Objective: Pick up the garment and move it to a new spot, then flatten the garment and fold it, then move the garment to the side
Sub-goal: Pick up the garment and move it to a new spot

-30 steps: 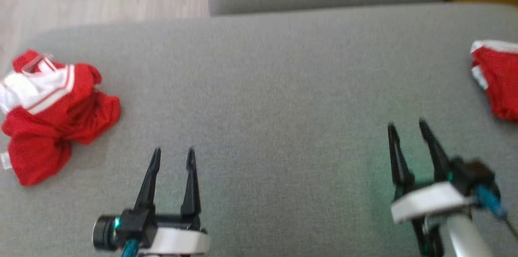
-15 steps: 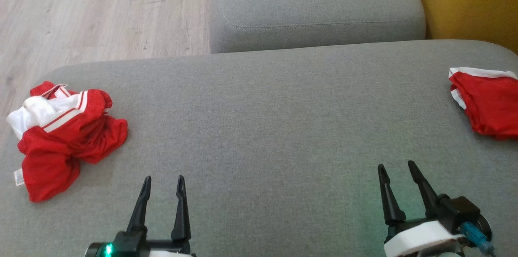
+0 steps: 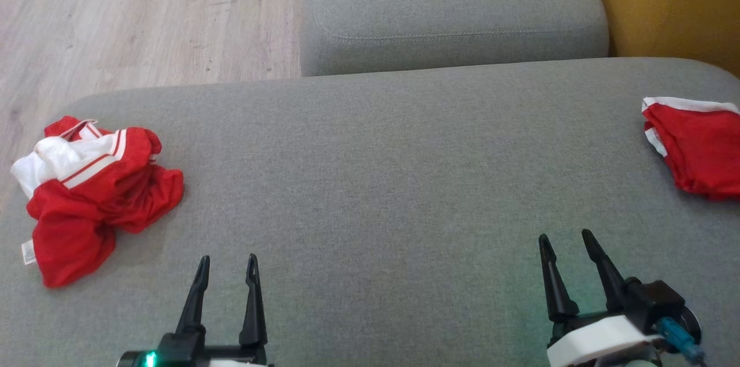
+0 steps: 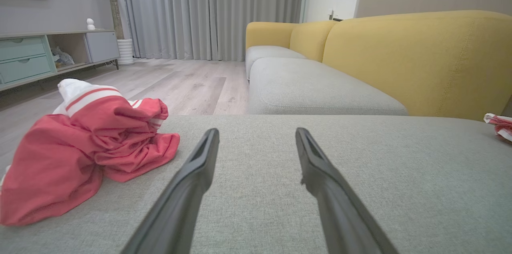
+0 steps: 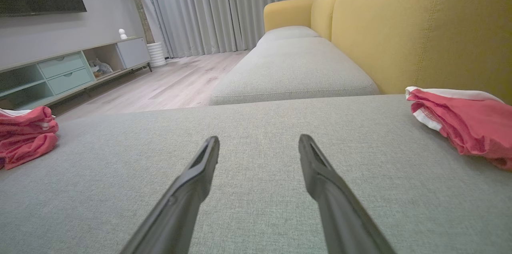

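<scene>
A crumpled red garment point(image 3: 92, 199) with white striped trim lies at the left end of the grey cushion point(image 3: 376, 182); in the left wrist view this garment point(image 4: 80, 154) sits left of my fingers. My left gripper point(image 3: 228, 259) hovers open and empty to its right, clear of the cloth. Over the cushion's right part, my right gripper point(image 3: 565, 236) is open and empty too. A second red and white garment point(image 3: 699, 153), folded flatter, rests at the cushion's right edge; the right wrist view has it point(image 5: 460, 126) to the right of my fingers.
Behind the cushion lies another grey seat cushion point(image 3: 451, 8), with a yellow backrest point(image 3: 665, 3) at the far right. Wood floor point(image 3: 115, 8) runs beyond the left edge. A low cabinet point(image 4: 40, 54) stands across the room.
The head camera has tilted, so the whole picture shifted down and sharpened. Both grippers stay open and sit lower in the view. Neither garment has moved on the cushion.
</scene>
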Controlling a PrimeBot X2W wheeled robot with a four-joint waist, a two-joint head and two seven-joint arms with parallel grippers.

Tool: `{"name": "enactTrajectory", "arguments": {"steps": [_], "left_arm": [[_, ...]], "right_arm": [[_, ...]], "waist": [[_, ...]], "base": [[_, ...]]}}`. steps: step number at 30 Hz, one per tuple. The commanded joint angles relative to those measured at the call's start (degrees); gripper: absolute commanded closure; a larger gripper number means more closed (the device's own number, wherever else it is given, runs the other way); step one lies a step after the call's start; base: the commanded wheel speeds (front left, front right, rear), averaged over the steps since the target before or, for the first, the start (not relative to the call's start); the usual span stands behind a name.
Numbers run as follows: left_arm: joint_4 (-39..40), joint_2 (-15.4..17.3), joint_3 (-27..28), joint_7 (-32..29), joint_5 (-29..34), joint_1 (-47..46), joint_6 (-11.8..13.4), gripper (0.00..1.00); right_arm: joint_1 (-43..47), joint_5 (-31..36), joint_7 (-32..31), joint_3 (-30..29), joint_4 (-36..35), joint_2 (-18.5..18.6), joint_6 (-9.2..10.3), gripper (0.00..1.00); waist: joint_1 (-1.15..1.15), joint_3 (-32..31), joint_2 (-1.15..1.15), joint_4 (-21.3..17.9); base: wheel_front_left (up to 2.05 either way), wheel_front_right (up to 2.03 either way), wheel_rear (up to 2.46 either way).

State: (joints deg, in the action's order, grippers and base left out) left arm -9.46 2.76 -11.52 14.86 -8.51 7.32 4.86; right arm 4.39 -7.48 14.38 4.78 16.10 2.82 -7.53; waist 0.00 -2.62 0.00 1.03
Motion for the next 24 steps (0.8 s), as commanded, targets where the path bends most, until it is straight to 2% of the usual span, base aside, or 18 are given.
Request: {"name": "enactTrajectory", "arguments": {"steps": [1, 9, 20, 21, 24], "left_arm": [[1.5, 0.1, 2.1, 0.1, 0.7, -2.1, 0.0, 0.0], [1.8, 0.1, 1.6, 0.1, 0.4, -2.6, 0.6, 0.0], [2.8, 0.1, 2.9, 0.1, 1.1, -2.6, 0.6, 0.0], [2.8, 0.1, 2.9, 0.1, 1.1, -2.6, 0.6, 0.0], [2.9, 0.1, 3.4, 0.1, 1.2, -2.2, 0.6, 0.0]], "right_arm": [[-1.0, 0.4, 0.6, 1.3, -2.2, 0.1, 0.04, 0.0], [-0.2, 0.6, 0.6, 0.6, -2.3, 0.1, 0.04, 0.0], [-1.2, -0.3, 0.6, 2.6, -2.4, 0.1, 0.04, 0.0], [-1.2, -0.3, 0.6, 2.6, -2.4, 0.1, 0.04, 0.0], [-1.2, -0.7, 0.6, 3.1, -2.3, 0.1, 0.04, 0.0]], "waist": [[0.0, 0.0, 0.0, 0.1], [0.0, 0.6, 0.0, 4.1], [0.0, 1.3, 0.0, 17.5], [0.0, 1.3, 0.0, 17.5], [0.0, 1.2, 0.0, 21.1]], "base": [[0.0, 0.0, 0.0], [0.0, 0.0, 0.0], [0.0, 0.0, 0.0], [0.0, 0.0, 0.0], [0.0, 0.0, 0.0]]}}
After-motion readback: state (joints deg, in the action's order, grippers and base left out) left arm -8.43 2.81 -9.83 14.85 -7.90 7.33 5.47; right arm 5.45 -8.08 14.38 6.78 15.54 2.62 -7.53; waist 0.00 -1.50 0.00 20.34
